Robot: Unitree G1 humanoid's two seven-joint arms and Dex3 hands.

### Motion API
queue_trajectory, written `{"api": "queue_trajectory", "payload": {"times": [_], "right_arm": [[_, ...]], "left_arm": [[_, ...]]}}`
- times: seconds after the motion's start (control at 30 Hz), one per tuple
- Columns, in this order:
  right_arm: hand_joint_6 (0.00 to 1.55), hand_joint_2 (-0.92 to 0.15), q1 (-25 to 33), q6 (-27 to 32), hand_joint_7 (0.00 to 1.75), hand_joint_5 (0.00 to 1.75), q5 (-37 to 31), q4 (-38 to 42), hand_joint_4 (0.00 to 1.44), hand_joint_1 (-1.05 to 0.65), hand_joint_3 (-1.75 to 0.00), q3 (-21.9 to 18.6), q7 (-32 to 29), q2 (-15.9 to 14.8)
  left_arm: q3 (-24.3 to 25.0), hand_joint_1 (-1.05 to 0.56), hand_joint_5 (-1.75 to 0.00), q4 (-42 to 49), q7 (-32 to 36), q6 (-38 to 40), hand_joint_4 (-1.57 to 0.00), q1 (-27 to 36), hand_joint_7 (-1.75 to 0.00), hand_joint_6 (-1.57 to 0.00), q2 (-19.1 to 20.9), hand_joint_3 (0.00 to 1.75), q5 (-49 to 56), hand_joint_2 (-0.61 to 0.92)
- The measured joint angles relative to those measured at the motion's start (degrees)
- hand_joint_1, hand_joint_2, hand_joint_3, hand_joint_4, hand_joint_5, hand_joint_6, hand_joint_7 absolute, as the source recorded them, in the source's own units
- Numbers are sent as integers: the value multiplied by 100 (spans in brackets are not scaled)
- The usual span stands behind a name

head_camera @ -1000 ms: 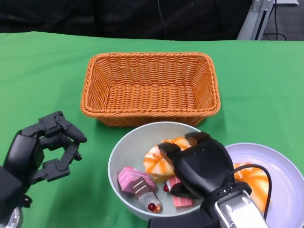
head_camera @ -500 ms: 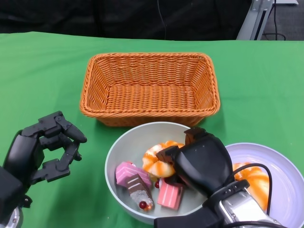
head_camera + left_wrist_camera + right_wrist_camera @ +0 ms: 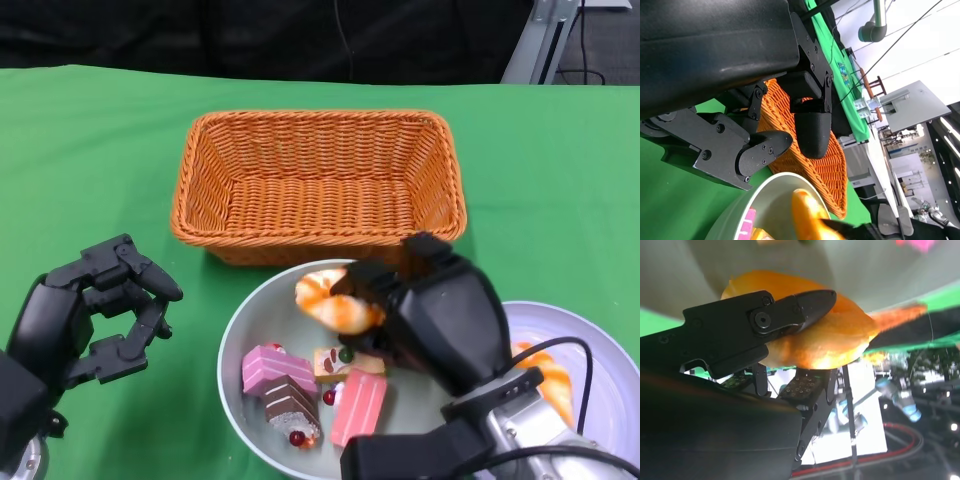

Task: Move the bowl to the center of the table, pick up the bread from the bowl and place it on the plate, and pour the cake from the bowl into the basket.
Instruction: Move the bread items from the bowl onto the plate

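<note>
A pale grey bowl [image 3: 240, 335] sits just in front of the orange wicker basket [image 3: 317, 185]. My right hand [image 3: 440, 315] holds an orange-and-white bread [image 3: 335, 300] lifted above the bowl's far rim; in the right wrist view the bread [image 3: 825, 335] sits between black fingers [image 3: 790, 310]. Several cake slices, pink [image 3: 265, 368] and brown [image 3: 292, 405], lie in the bowl. A white plate [image 3: 590, 350] with another bread [image 3: 555, 375] lies at the right, partly hidden by my arm. My left hand [image 3: 85, 320] hovers left of the bowl, fingers nearly closed, empty.
Green cloth [image 3: 90, 150] covers the table. The basket stands at the centre back, its near wall almost touching the bowl. A dark backdrop runs beyond the far edge. The left wrist view shows the basket [image 3: 810, 165] and bowl rim [image 3: 760, 192].
My right hand has risen out of the bowl with the bread, moving it toward the bowl's far rim. The cake slices shifted slightly inside the bowl. The left hand stayed still.
</note>
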Motion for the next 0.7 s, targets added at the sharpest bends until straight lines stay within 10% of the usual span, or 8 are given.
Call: {"api": "queue_trajectory", "payload": {"times": [0.2, 0.47, 0.7], "right_arm": [[96, -92, 163, -100, 56, 118, 353, -812, 86, -19, -13, -245, 354, -68], [99, -87, 885, -163, 70, 130, 544, -2238, 89, -11, -22, -598, 742, -153], [95, -58, 1713, -325, 83, 141, 691, -3226, 88, -8, -78, -1196, 975, -449]], "left_arm": [[0, -7, -159, -3, 0, 12, -75, -1, -134, -71, -1, 89, -3, 68], [3, -8, -160, -10, 3, 17, -74, 4, -135, -70, 2, 88, 16, 69], [28, -7, -159, 27, 5, 72, -76, -24, -133, -71, 10, 89, -15, 68]]}}
